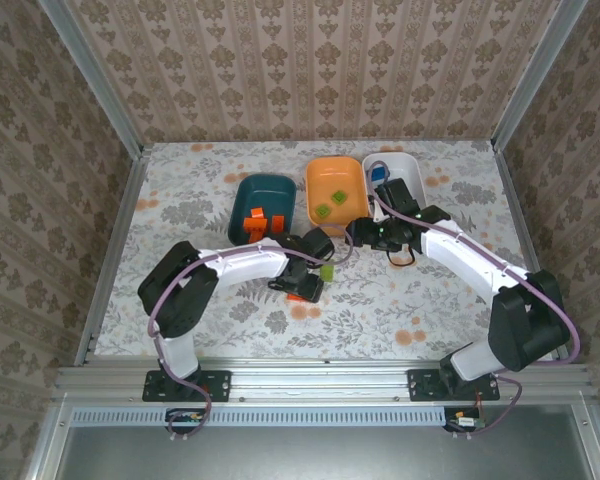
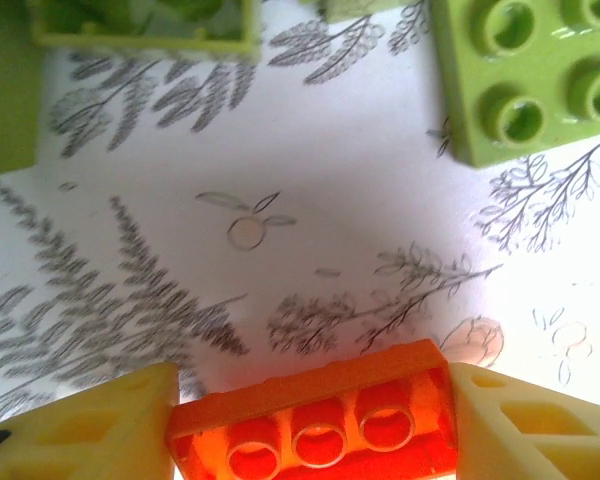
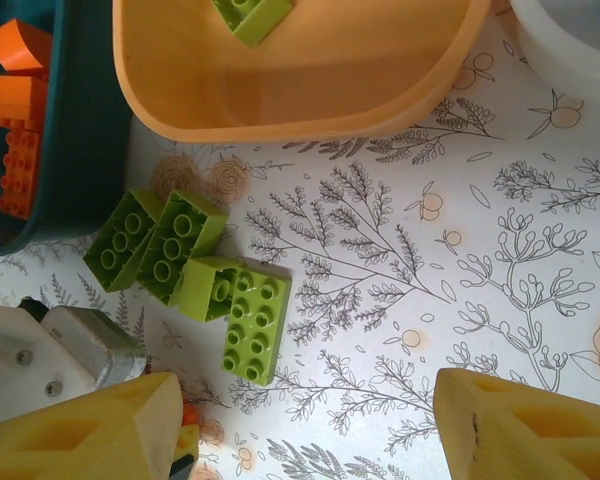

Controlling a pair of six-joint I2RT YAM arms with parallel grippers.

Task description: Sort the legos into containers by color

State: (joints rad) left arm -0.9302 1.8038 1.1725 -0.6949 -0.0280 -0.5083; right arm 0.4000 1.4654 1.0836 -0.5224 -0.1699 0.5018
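Left jaws are clamped end to end on an orange brick [image 2: 310, 430] sitting on the desk [image 2: 310, 200], with a green brick [image 2: 525, 75] nearby. Right jaws are spread wide with nothing in them, hanging over a clump of green bricks [image 3: 195, 260] beside the teal bin [image 3: 85, 130].

My worry: the hold looks like it's right at the tips, so the brick could twist out on the lift. Both wrists are also crowded mid-desk, so a bump seems possible. The brick's near edge is cut off, so I can't tell how deep the grip goes.
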